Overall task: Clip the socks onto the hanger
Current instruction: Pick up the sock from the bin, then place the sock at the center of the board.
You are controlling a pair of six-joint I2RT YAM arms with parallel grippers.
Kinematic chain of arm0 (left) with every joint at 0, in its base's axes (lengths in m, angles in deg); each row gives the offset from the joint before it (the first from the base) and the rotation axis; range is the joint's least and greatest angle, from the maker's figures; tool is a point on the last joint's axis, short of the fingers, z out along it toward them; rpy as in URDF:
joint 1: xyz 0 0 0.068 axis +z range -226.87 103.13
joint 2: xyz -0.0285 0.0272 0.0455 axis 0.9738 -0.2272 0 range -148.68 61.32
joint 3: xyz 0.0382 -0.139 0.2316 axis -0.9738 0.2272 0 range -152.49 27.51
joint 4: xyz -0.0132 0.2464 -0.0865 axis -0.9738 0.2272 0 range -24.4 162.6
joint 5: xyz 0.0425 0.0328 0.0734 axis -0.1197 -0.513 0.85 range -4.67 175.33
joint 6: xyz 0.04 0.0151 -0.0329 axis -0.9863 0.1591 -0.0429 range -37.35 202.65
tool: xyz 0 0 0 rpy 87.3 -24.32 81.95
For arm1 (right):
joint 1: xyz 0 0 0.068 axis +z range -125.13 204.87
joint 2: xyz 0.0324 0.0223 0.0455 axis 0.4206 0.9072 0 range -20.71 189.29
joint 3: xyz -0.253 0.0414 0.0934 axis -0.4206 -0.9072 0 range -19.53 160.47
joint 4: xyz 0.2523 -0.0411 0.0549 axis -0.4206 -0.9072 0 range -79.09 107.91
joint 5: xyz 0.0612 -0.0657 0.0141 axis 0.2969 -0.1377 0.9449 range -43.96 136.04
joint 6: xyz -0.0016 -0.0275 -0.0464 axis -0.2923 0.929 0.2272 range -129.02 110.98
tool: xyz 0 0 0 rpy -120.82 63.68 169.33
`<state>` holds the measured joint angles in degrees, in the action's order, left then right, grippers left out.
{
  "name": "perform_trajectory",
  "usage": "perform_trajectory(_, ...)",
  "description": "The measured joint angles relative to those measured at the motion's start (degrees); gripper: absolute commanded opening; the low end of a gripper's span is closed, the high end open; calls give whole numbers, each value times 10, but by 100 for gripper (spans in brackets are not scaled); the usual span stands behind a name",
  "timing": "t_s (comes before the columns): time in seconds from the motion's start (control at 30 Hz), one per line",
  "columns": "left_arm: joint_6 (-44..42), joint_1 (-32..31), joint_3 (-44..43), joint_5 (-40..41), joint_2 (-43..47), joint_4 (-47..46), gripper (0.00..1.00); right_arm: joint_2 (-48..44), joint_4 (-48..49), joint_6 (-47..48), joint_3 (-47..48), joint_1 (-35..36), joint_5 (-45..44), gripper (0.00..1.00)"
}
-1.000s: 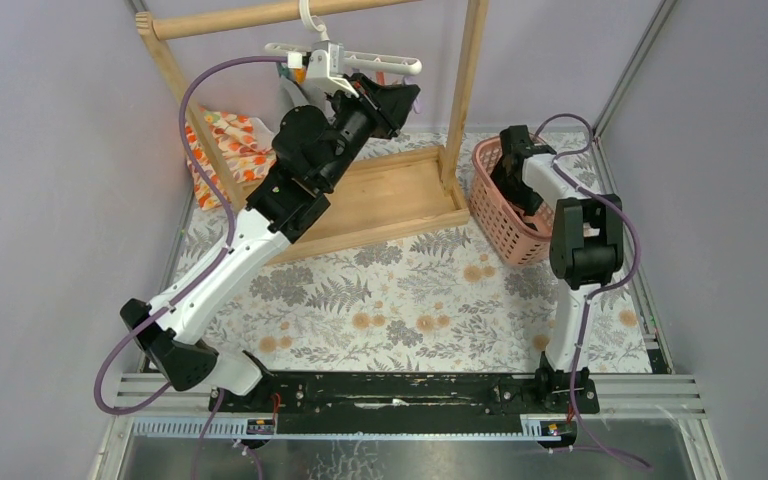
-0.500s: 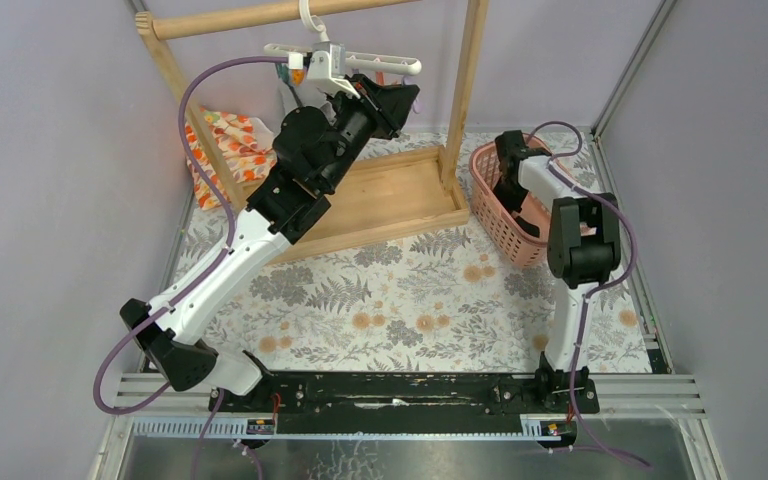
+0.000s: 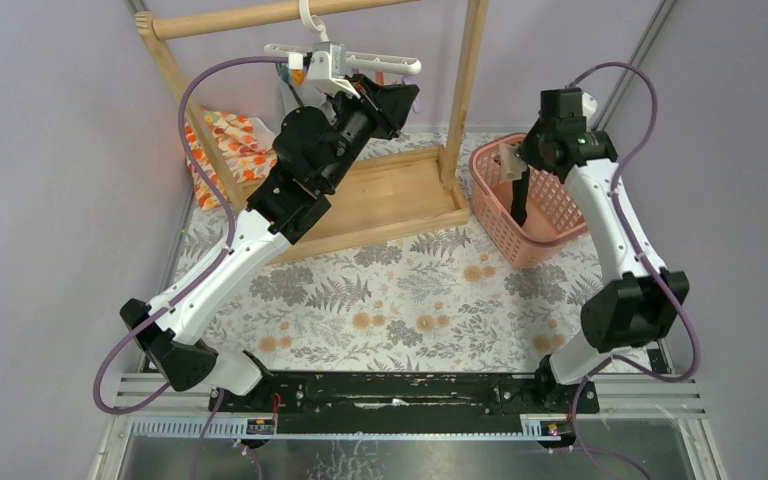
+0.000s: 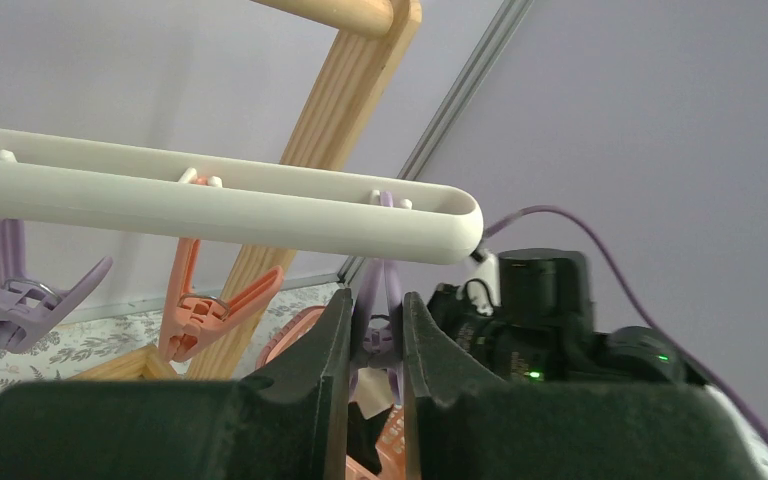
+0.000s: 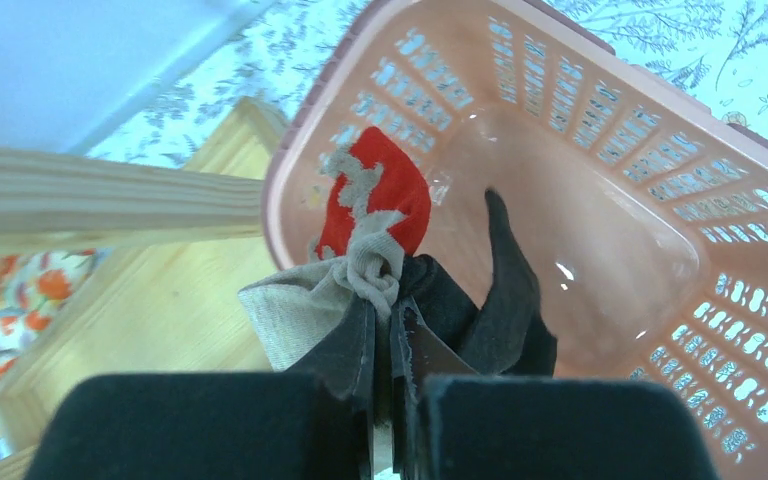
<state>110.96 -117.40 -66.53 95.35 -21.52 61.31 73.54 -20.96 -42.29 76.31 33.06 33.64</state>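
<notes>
The white hanger (image 3: 360, 62) hangs by its hook from the wooden rail. My left gripper (image 4: 375, 330) is shut on the purple clip (image 4: 380, 300) at the right end of the hanger bar (image 4: 210, 205). My right gripper (image 5: 392, 320) is shut on the socks and holds them above the pink basket (image 5: 600, 150). The beige sock (image 5: 295, 310) with its red end (image 5: 380, 195) bunches on the left of the fingers. The black sock (image 5: 510, 290) droops on the right. From above, the black sock (image 3: 520, 200) dangles below the right gripper (image 3: 520, 160).
An orange clip (image 4: 205, 305) and another purple clip (image 4: 20, 290) hang further left on the bar. The wooden frame's post (image 3: 465, 80) stands between hanger and basket (image 3: 550, 235), its tray base (image 3: 390, 195) below. A flower-patterned cloth (image 3: 235, 145) lies at back left.
The right gripper has shut on the socks inside the basket and risen with them, the arm swinging up and outward. The left arm has stayed on the clip.
</notes>
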Motion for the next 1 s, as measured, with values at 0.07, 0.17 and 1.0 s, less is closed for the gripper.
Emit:
perform_trajectory(0.07, 0, 0, 0, 0, 0, 0, 0, -28, -4, 0, 0, 0, 12, 0)
perform_trajectory(0.17, 0, 0, 0, 0, 0, 0, 0, -60, -16, 0, 0, 0, 53, 0)
perform_trajectory(1.0, 1, -9, 0, 3, -11, -3, 0, -191, 21, -37, -104, 12, 293, 0)
